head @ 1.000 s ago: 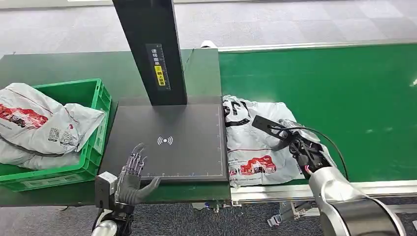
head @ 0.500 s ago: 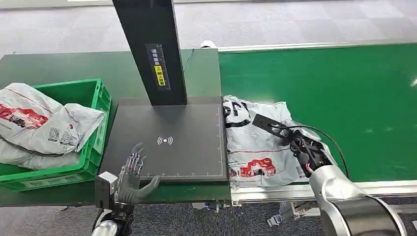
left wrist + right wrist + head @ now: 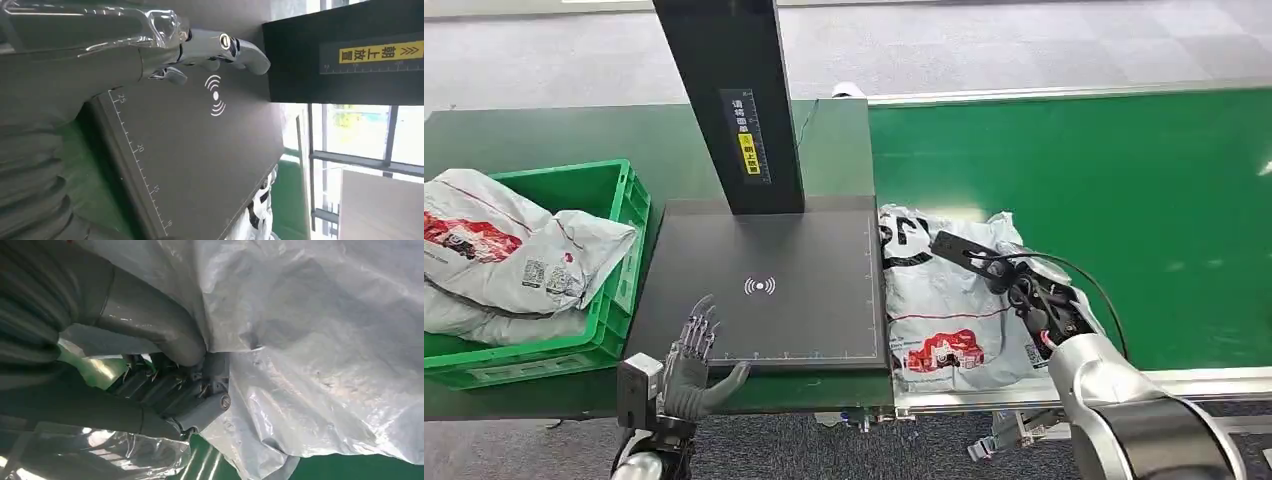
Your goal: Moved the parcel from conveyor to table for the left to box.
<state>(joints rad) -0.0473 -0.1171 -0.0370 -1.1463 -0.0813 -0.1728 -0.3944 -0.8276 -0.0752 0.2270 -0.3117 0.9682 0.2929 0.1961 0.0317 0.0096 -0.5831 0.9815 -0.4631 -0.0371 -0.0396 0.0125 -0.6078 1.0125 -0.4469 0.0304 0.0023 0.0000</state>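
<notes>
Shifted slightly since earlier, the parcel bunches at 3 o'clock in the right hand's grip; left hand spread, empty.

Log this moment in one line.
right robot hand: grips grey plastic parcel on green conveyor | left robot hand: open

Grey carpet floor beyond the benches — bright windows behind.

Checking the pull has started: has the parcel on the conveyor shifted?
Yes. The parcel, held by the right hand, has crept slightly closer to the conveyor's front edge.
</notes>
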